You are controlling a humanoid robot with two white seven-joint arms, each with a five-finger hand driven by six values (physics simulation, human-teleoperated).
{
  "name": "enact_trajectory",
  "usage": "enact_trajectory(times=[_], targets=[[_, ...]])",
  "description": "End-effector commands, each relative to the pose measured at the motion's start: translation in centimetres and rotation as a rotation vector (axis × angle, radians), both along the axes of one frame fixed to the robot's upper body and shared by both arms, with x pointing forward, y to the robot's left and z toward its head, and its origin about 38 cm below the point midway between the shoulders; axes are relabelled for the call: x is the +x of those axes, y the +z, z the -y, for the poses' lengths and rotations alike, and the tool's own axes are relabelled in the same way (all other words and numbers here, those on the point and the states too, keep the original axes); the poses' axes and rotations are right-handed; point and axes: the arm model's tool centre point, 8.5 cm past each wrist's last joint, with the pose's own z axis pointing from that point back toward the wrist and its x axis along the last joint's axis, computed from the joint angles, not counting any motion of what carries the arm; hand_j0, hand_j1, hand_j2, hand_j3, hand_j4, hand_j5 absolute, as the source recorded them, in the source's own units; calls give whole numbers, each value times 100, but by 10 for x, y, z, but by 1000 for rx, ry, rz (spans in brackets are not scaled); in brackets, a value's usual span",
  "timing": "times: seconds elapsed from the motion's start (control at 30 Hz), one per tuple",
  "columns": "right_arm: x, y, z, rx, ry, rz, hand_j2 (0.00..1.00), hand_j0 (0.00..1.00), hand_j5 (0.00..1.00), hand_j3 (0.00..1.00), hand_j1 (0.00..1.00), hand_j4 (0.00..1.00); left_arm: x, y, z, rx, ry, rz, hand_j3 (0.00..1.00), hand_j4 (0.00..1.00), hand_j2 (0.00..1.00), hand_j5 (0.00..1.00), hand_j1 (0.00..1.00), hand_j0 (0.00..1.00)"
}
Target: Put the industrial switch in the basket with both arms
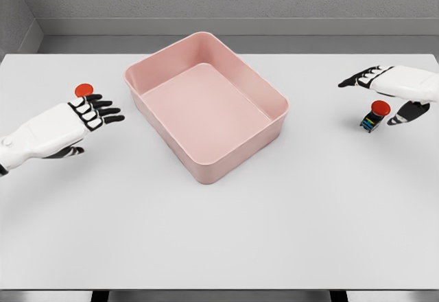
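My worry is the small switch by my right hand (384,90): fingers spread, holding nothing, and a clumsy close could tip that industrial switch (374,115) or skid it off the tabletop (219,233) edge. It stands just under and beside that hand's thumb. My left hand (82,117) is also released, another red-capped switch (84,90) right beside its knuckles. The pink basket (206,171) sits between, well apart from both.
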Motion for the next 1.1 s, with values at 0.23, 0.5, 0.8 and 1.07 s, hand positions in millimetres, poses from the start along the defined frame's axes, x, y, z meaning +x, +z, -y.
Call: enact_trajectory(times=[0.23, 0.5, 0.8, 1.07], targets=[[-4, -4, 9, -19, -21, -16, 100, 100, 100, 100, 100, 100, 21, 13, -24, 49, 70, 40, 100, 100, 100, 100, 100, 100], [-2, -13, 33, -51, -120, -48, 100, 100, 100, 100, 100, 100, 54, 2, -35, 20, 172, 44, 100, 100, 100, 100, 100, 100], [4, -22, 26, -46, -165, -64, 100, 100, 100, 100, 100, 100, 89, -24, -20, 48, 208, 10, 100, 100, 100, 100, 100, 100], [10, -37, 12, -31, -188, -90, 100, 100, 100, 100, 100, 100, 96, -30, -26, 41, 249, -11, 100, 100, 100, 100, 100, 100]])
